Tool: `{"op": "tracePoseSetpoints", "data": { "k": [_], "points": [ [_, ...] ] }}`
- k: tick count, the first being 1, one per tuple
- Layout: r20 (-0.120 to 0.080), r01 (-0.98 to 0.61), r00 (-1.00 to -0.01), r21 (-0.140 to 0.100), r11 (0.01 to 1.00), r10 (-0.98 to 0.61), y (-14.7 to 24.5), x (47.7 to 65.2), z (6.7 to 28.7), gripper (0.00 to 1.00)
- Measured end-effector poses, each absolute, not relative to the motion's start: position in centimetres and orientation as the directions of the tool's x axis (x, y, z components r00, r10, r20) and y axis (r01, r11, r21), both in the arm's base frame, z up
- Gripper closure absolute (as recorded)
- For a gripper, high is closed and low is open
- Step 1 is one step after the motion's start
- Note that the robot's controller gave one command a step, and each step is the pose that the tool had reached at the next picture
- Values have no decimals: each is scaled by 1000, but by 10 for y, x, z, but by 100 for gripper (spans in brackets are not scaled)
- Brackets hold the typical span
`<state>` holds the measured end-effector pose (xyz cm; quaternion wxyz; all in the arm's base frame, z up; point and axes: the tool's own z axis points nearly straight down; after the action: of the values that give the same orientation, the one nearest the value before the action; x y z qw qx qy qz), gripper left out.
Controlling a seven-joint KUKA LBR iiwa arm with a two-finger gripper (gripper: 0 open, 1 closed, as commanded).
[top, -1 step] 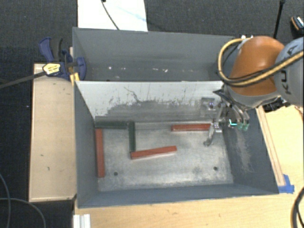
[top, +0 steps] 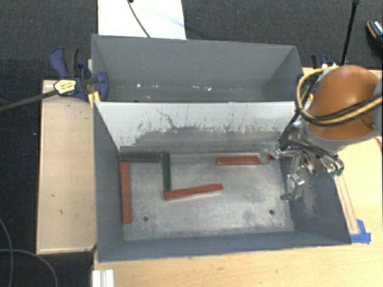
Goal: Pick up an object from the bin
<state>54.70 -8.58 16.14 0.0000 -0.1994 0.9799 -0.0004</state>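
Observation:
My gripper (top: 292,187) hangs low at the bin's right side, close to the right wall, with nothing seen in it. The nearest thing is a flat red bar (top: 238,159) lying along the back wall, its right end just left of the gripper's upper part. A second red bar (top: 192,192) lies slightly slanted in the middle of the floor, well to the gripper's left. A dark green bar (top: 166,171) stands at a right angle to that bar's left end.
Another dark green bar (top: 140,157) lies along the back left, and a third red bar (top: 125,192) runs along the left wall. The arm's orange cover and cables hang over the bin's right rim.

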Motion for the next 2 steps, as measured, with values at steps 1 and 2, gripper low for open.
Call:
{"op": "tracePoseSetpoints", "data": {
  "k": [1,2],
  "points": [
    [2,-330,-944,5,944,-331,-25,572,73,0],
    [-7,-454,-891,0,891,-454,30,593,71,0]
  ]
}}
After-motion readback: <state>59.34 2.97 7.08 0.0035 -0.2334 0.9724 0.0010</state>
